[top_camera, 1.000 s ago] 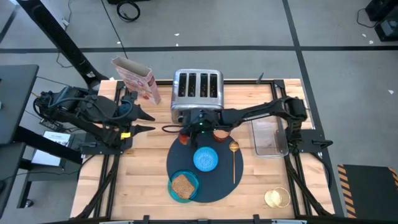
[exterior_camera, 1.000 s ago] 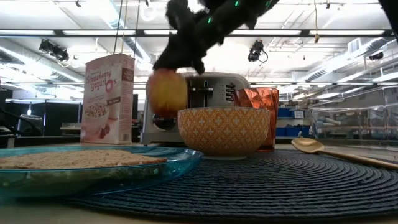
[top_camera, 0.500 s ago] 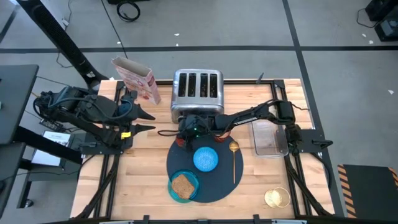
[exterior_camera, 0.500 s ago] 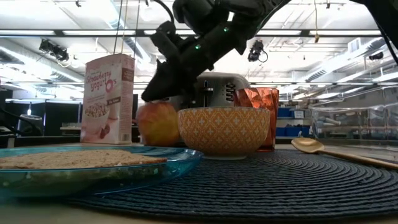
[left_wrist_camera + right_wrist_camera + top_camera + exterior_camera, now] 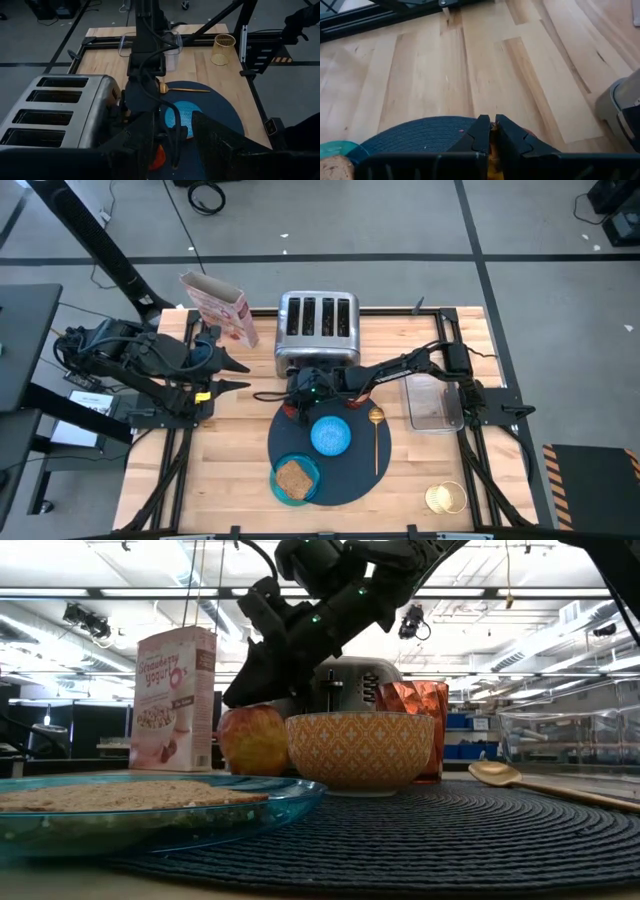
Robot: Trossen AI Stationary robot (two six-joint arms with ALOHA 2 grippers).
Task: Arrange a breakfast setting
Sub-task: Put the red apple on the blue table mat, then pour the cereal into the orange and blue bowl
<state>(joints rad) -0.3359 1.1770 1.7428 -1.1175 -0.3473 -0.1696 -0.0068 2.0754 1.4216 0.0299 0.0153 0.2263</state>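
- Setting looks nearly complete: navy mat [image 5: 330, 450] carries teal plate [image 5: 296, 479], blue bowl [image 5: 331, 434], gold spoon [image 5: 376, 435], copper cup [image 5: 412, 720] and red-orange fruit [image 5: 252, 738].
- Fruit sits on the mat's far edge, in front of the toaster [image 5: 317, 330] and just beside the bowl; low view shows it resting on the mat.
- Right tool [image 5: 262, 680] is down on the fruit. Fingers [image 5: 481, 131] stand close together over it in the wrist view, but I cannot tell whether it is gripping or already released.
- Left tool [image 5: 232, 375] waits at the left side of the bench, well apart from the mat; grip state not clear either.
- Containers: plate holds the toast slice [image 5: 292, 476]; bowl shows nothing inside from above; cup contents not visible.
- Off the mat: clear tub [image 5: 434, 400] and gold wire cup [image 5: 446, 497] on the right, cereal box [image 5: 217, 306] at the back.
- Left, by my read: let go of the fruit, pull the right arm clear.
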